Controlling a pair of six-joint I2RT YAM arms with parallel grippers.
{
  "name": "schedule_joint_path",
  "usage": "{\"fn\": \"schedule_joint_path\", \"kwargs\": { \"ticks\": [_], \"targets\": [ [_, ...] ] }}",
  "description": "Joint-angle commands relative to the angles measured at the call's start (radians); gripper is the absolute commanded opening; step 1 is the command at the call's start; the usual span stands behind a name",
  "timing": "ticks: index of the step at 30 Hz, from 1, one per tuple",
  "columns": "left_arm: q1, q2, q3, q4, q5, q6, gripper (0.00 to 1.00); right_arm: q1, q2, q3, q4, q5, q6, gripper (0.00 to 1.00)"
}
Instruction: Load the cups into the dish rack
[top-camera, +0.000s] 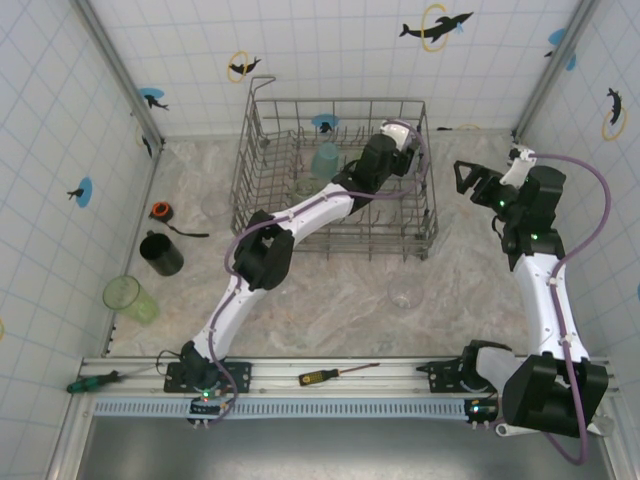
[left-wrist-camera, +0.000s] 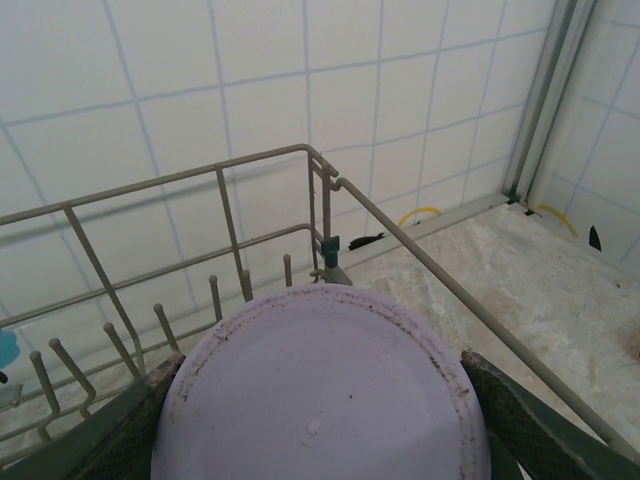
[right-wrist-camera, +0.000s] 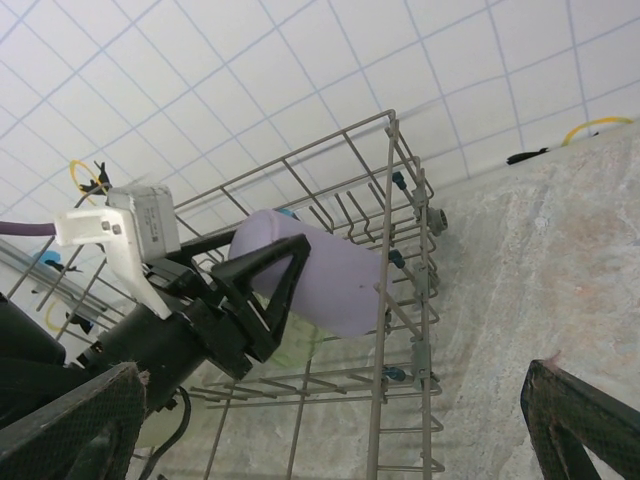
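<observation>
My left hand (top-camera: 407, 136) is inside the big grey wire dish rack (top-camera: 340, 101), at its far right corner. It is squeezing the soft purple plastic cup (right-wrist-camera: 340, 280) from both sides. The cup lies on its side between the fingers (left-wrist-camera: 525, 420), up above the rack floor. Its round bottom faces my left wrist camera. I cannot tell if the cup touches any of the rack's wires.

My right hand (top-camera: 470, 184) is wide open and holds nothing. It hangs over the tabletop (top-camera: 330, 310), just past the right wall of the rack.

A see-through teal cup (top-camera: 325, 160) is in the rack, near the back and to the left of my left hand. I cannot tell which way up it is.

Other cups wait on the tabletop. A black mug (top-camera: 160, 253) stands well to the left of the rack. A pale green see-through cup (top-camera: 130, 298) lies near it, closer to me. A clear glass (top-camera: 403, 293) sits in front of the rack's right corner.

A small orange tape measure (top-camera: 160, 210) is just behind the black mug. A green-handled screwdriver (top-camera: 90, 381) and a yellow-and-black screwdriver (top-camera: 325, 376) lie on the metal rail by the arm bases.
</observation>
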Motion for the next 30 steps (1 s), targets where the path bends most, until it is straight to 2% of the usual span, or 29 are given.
{"fn": "schedule_joint_path", "kwargs": {
  "ticks": [1, 3, 5, 10, 13, 16, 19, 21, 26, 30],
  "targets": [
    [-0.005, 0.037, 0.047, 0.036, -0.034, 0.060, 0.01, -0.007, -0.015, -0.020, 0.042, -0.012, 0.007, 1.00],
    [-0.005, 0.043, 0.047, 0.044, -0.034, 0.064, 0.06, -0.006, -0.016, -0.021, 0.042, -0.013, 0.008, 1.00],
    [-0.006, 0.047, 0.047, 0.050, -0.037, 0.070, 0.14, -0.007, -0.016, -0.023, 0.046, -0.012, 0.009, 1.00],
    [-0.008, 0.047, 0.047, 0.061, -0.057, 0.071, 0.18, -0.006, -0.010, -0.026, 0.051, -0.021, 0.013, 1.00],
    [-0.009, 0.044, 0.045, 0.069, -0.047, 0.070, 0.28, -0.006, -0.013, -0.028, 0.052, -0.020, 0.015, 1.00],
    [-0.015, 0.038, 0.030, 0.090, -0.046, 0.083, 0.49, -0.006, -0.017, -0.031, 0.050, -0.018, 0.014, 1.00],
    [-0.025, 0.034, 0.014, 0.117, -0.044, 0.107, 0.57, -0.006, -0.020, -0.030, 0.049, -0.019, 0.014, 1.00],
    [-0.027, 0.035, 0.014, 0.128, -0.047, 0.106, 0.67, -0.006, -0.022, -0.029, 0.048, -0.019, 0.015, 1.00],
    [-0.028, 0.032, 0.012, 0.130, -0.051, 0.099, 0.80, -0.006, -0.027, -0.028, 0.040, -0.019, 0.014, 1.00],
    [-0.027, 0.030, 0.004, 0.129, -0.062, 0.102, 0.86, -0.007, -0.028, -0.028, 0.040, -0.022, 0.014, 1.00]
  ]
}}
